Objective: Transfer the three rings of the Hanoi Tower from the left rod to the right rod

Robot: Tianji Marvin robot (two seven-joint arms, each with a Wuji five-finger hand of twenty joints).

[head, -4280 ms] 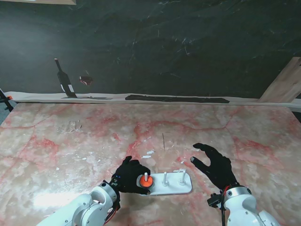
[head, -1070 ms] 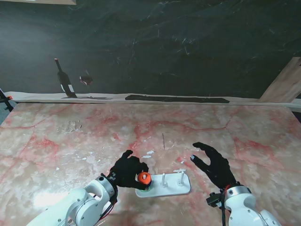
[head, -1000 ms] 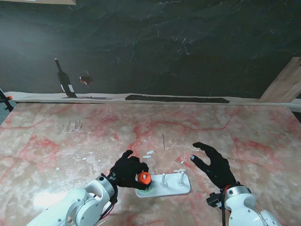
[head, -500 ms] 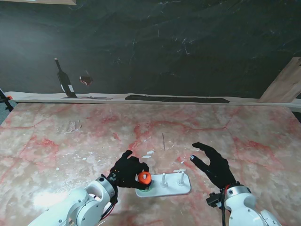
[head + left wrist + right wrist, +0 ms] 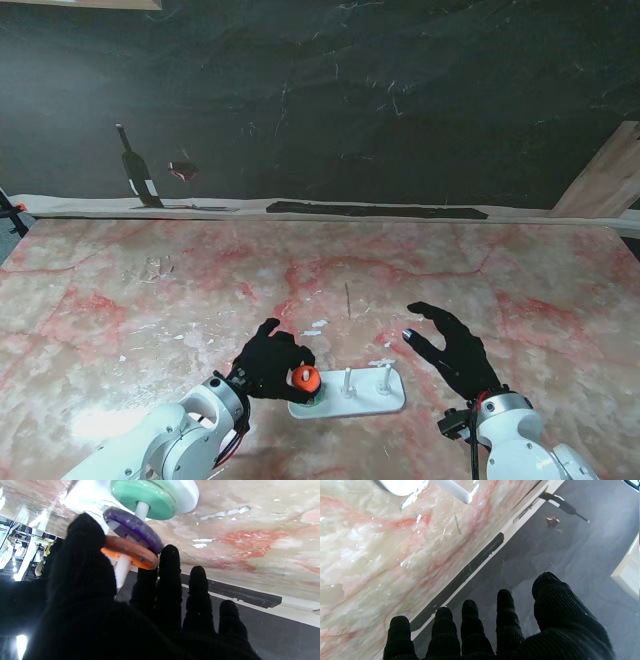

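**Left hand lifting rings on the left rod**

Stand view: my left hand [image 5: 268, 362] pinches the small orange ring [image 5: 306, 378] above the white plastic base [image 5: 365, 398] on the marble surface [image 5: 420, 270]. My right hand [image 5: 455, 350] hovers empty, fingers spread.

Left wrist view: the purple ring [image 5: 132, 527] rides tilted against the orange; the green ring [image 5: 142, 498] sits on the base. The purple could jam or drop.

Right wrist view: fingers [image 5: 505, 615] apart, holding nothing.
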